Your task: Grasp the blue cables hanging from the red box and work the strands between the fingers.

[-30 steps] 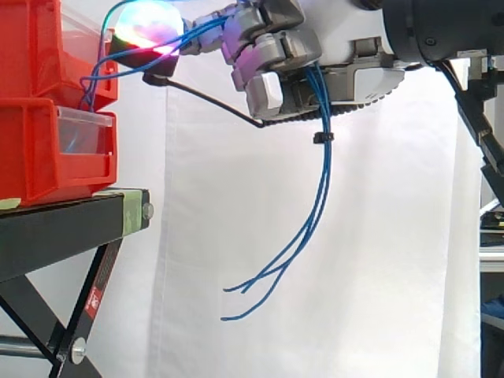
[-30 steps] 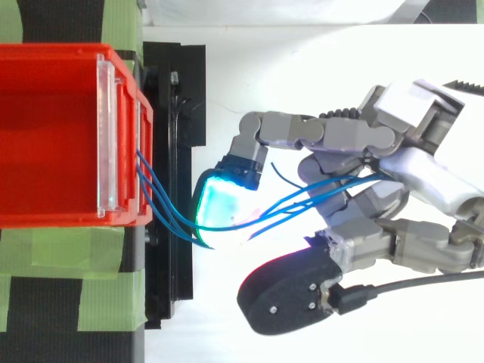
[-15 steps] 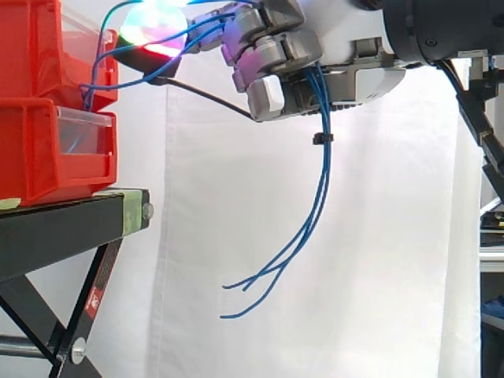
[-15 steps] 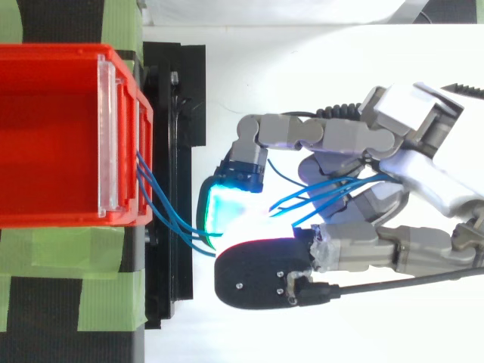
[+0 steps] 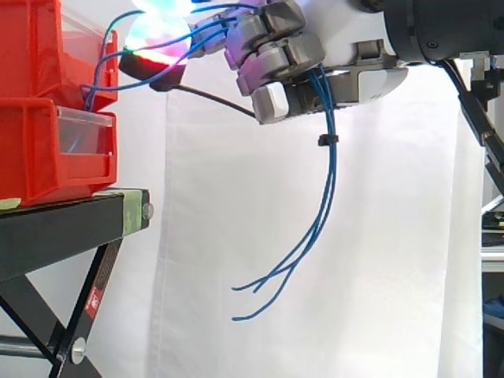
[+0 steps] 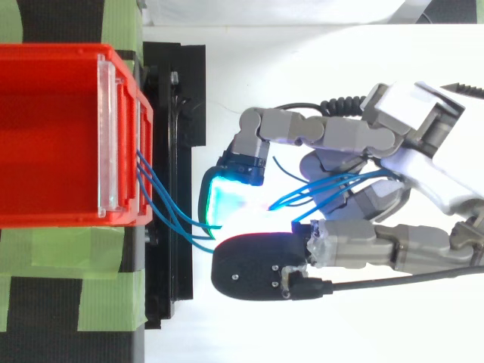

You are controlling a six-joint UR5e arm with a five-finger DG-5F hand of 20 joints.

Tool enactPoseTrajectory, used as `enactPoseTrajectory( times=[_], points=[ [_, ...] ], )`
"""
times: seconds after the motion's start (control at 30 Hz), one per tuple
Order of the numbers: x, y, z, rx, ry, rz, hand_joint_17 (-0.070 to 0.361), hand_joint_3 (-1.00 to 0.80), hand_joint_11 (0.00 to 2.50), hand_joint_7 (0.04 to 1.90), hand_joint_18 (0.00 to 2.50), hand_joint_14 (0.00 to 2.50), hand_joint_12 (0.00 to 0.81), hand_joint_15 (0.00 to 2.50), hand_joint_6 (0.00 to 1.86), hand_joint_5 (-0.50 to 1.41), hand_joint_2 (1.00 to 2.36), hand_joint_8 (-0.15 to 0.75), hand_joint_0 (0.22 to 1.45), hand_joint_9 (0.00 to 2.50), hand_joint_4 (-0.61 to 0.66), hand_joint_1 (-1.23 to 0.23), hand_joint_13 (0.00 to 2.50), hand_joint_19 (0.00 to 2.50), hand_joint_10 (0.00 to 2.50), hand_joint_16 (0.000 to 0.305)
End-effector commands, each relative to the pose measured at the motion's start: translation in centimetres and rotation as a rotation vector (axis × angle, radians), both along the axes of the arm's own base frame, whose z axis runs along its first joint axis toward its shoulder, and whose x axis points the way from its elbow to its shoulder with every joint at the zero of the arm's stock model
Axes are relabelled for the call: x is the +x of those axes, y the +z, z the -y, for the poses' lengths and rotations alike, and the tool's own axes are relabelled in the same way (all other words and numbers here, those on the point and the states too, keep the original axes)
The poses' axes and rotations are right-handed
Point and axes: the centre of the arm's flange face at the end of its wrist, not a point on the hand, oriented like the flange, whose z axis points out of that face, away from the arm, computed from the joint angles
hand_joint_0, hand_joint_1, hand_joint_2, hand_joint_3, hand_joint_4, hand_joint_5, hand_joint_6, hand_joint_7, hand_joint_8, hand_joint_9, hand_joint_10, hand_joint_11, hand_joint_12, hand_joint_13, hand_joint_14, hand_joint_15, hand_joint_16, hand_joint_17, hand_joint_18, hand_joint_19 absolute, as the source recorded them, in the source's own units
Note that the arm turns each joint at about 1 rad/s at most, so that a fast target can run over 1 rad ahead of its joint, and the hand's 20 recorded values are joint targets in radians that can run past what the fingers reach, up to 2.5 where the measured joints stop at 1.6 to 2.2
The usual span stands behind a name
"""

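Over the last second the black-backed fingertip (image 6: 253, 268) has swung in toward the cyan-glowing fingertip (image 6: 219, 200), and you now have the blue cables (image 5: 327, 157) between the two, not yet pinched. The strands run from the red box (image 6: 76, 49) just beyond the fingertips, thread through the curled fingers of the hand (image 5: 276, 55), and hang loose beneath them. Below the box stands the black stand (image 5: 63, 228), before the white curtain (image 5: 236, 236).

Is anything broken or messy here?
Nothing looks broken. The thin blue cables trail from the front of the red plastic bin, pass through the robot's hand, and their loose ends dangle in the air below it.
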Motion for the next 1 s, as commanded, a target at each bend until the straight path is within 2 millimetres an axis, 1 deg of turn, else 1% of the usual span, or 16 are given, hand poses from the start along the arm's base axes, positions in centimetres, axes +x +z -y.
enactPoseTrajectory(
  times=[0.0,0.2,0.37,0.53,0.7,0.97],
  points=[
    [-0.02,0.01,0.02,-0.011,-0.002,-0.006,0.125,0.11,2.5,1.56,1.79,2.5,0.486,1.59,0.09,0.52,1.0,0.439,0.89,1.05,0.15,-0.62,1.47,0.83,2.5,0.056],
    [-0.01,0.0,-0.02,-0.021,0.002,-0.013,0.125,0.12,2.5,1.53,1.79,2.5,0.486,1.59,0.14,0.51,1.0,0.439,0.89,1.05,0.15,-0.61,1.47,0.83,2.5,0.056],
    [-0.01,0.0,0.0,-0.022,0.0,-0.014,0.125,0.12,2.5,1.55,1.79,2.5,0.486,1.59,0.15,0.5,1.0,0.439,0.89,1.05,0.14,-0.61,1.47,0.83,2.5,0.056],
    [-0.05,-0.02,0.02,-0.023,-0.001,-0.017,0.125,0.13,2.5,1.53,1.79,2.5,0.486,1.59,0.2,0.49,1.0,0.439,0.89,1.05,0.15,-0.6,1.47,0.83,2.5,0.056],
    [-0.33,-0.23,0.06,-0.035,-0.001,-0.045,0.125,0.12,2.5,1.49,1.79,2.5,0.486,1.59,0.31,0.45,1.0,0.439,0.89,1.05,0.16,-0.59,1.47,0.83,2.5,0.056],
    [-0.78,-0.57,0.35,-0.056,-0.002,-0.093,0.125,0.15,2.5,1.47,1.79,2.5,0.486,1.59,0.36,0.43,1.01,0.439,0.89,1.05,0.14,-0.58,1.47,0.83,2.5,0.056]
  ],
)
